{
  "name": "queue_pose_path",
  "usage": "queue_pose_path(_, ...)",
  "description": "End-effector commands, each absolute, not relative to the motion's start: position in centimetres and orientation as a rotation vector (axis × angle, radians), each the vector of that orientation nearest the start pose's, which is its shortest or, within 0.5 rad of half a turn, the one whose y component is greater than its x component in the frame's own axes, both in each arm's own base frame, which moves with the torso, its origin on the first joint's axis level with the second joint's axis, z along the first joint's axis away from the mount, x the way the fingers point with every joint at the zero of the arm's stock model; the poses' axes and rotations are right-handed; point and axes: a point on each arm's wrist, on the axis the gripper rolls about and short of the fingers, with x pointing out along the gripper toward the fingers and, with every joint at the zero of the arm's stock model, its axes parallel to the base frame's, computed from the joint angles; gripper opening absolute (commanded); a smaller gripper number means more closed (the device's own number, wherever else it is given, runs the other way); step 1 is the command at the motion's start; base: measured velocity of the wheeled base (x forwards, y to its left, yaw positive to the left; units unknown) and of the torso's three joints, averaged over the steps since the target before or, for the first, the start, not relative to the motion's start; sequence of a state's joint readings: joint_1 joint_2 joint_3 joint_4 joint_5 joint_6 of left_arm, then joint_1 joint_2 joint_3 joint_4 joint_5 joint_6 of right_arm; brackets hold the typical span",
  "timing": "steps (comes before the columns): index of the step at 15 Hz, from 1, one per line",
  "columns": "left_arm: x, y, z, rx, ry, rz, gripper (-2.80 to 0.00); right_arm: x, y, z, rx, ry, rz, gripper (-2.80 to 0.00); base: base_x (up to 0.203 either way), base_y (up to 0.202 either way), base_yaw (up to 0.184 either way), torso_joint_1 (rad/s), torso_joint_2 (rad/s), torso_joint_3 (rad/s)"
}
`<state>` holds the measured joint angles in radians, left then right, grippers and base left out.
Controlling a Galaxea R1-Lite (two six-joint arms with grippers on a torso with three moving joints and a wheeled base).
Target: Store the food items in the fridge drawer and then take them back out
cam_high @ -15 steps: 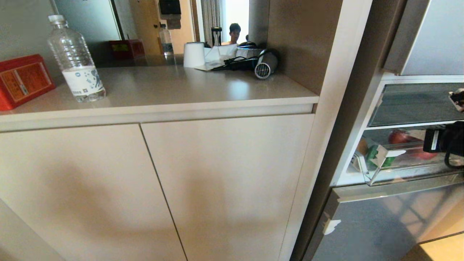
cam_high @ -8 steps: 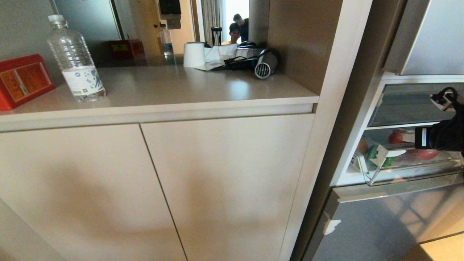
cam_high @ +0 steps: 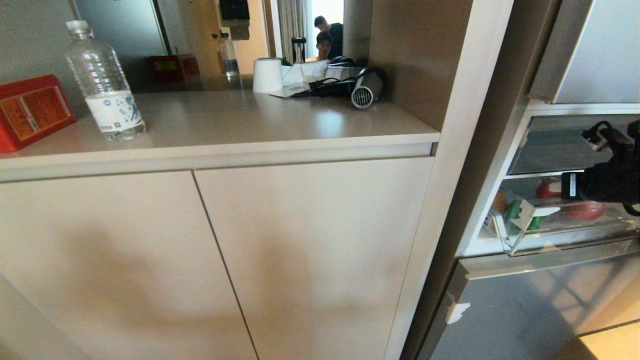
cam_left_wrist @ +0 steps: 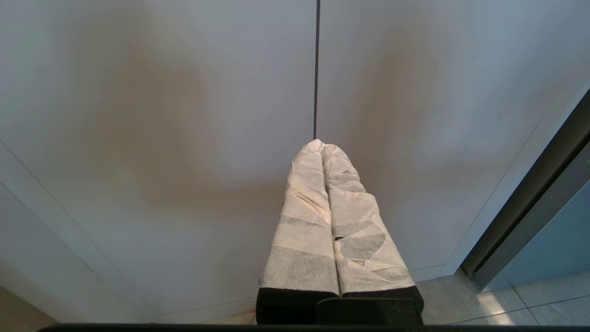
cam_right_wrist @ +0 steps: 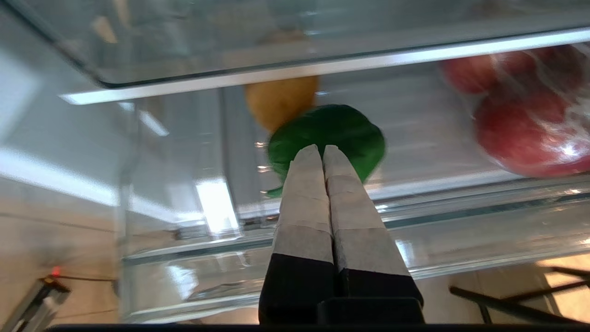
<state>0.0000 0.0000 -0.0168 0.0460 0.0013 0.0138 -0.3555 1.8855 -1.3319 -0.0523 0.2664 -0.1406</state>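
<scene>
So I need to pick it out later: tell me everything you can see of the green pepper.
The green pepper is glossy, dark green and rounded, with a short stem end poking out low on one side. It lies inside the clear drawer, close beside the potato; whether they touch is unclear. The shut right gripper partly covers it.

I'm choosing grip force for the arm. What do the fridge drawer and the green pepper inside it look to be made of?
Fridge drawer: looks like hard clear plastic, glossy; contents show through and the rim throws bright glare. Green pepper: smooth, slightly shiny skin, either real or a plastic replica; the view is too blurred to tell.
</scene>
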Motion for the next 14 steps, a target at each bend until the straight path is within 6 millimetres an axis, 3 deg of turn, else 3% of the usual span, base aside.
queue_pose_path(1,-2.4,0.0,7.5,0.014,0.029,0.001,-2.80,35.3,-12.5,20.2,0.014,0.500,-0.066,-2.80,0.000,0.000,0.000,0.000,0.00,0.000)
queue_pose_path(6,-2.4,0.0,7.5,0.014,0.030,0.001,-2.80,36.0,-12.8,19.3,-0.032,0.531,-0.106,-2.80,0.000,0.000,0.000,0.000,0.00,0.000)
queue_pose_path(14,-2.4,0.0,7.5,0.014,0.030,0.001,-2.80,33.9,-12.2,20.6,-0.038,0.572,-0.111,-2.80,0.000,0.000,0.000,0.000,0.00,0.000)
